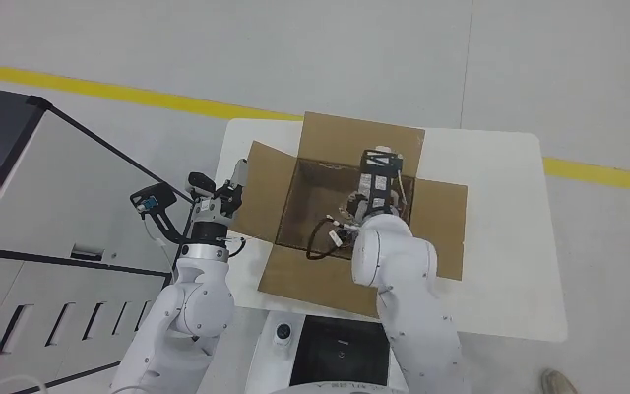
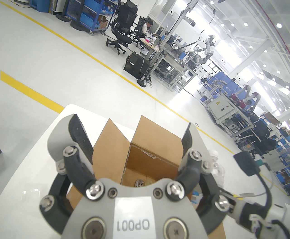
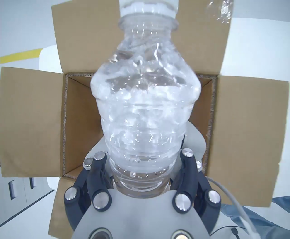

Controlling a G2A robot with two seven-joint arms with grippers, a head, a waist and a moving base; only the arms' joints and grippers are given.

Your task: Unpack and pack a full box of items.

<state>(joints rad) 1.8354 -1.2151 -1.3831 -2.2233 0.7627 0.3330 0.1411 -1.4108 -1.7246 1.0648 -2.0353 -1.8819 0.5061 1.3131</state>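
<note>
An open cardboard box [image 1: 264, 192] stands in the middle of the white table [image 1: 492, 197], its four flaps spread out. My right gripper [image 1: 377, 187] is down inside the box, shut on a clear water bottle [image 3: 145, 108] with a white cap [image 3: 147, 9]; the fingers [image 3: 97, 172] clamp the bottle's lower body. Around the bottle lies the box interior [image 3: 81, 126]. My left gripper [image 2: 132, 140] stands open and holds nothing, just outside the box's left flap [image 2: 113, 140]. A small round metal item [image 2: 139, 182] lies inside the box.
A black cable loop [image 1: 320, 236] runs from the right arm over the box's front edge. The table's right part [image 1: 512, 276] is bare. A yellow line [image 1: 118, 94] crosses the floor beyond the table, and a dark frame [image 1: 89, 138] stands to the left.
</note>
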